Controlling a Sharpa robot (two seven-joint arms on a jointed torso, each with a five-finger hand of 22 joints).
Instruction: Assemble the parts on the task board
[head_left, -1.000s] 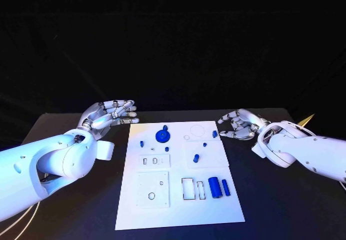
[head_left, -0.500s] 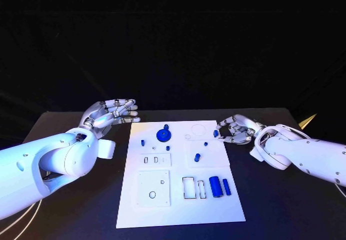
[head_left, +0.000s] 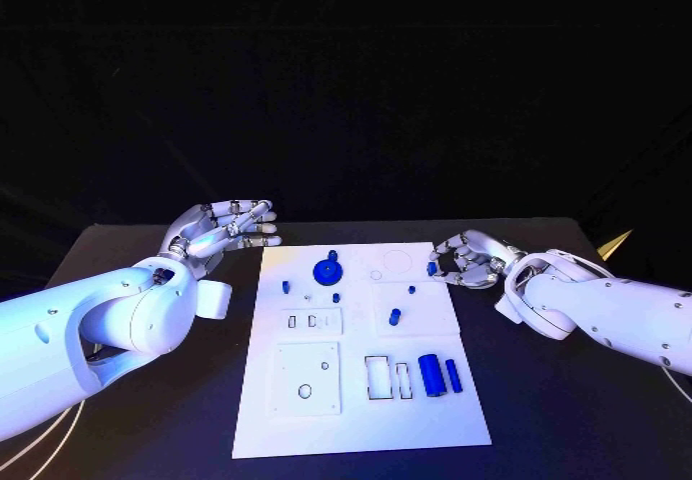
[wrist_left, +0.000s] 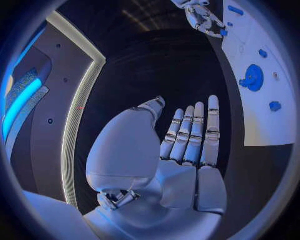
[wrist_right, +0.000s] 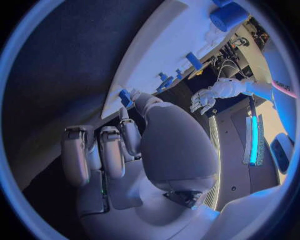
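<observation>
1. The white task board (head_left: 361, 400) lies in the middle of the black table (head_left: 144, 400). There is bare table on both long sides of the board, and some in front of it.
2. The left hand (head_left: 219, 228) is above the table just past the board's far left corner, not touching the board.
3. The right hand (head_left: 464, 260) is at the board's far right edge, just beside a small blue part (head_left: 431, 267) that sits near that edge. I cannot tell if the fingers touch this part.
4. No writing can be read on the board or the parts.
5. The left hand is open. Its fingers (wrist_left: 190, 132) are straight and close together, and it holds nothing.
6. The right hand's fingers (wrist_right: 109, 152) are curled in. I cannot tell if it has hold of anything.
7. More blue parts are on the board: a round blue disc (head_left: 326, 270) near the far edge, and a thick blue cylinder (head_left: 428, 374) with a thin blue rod (head_left: 451, 375) just beside it, near the right edge.
</observation>
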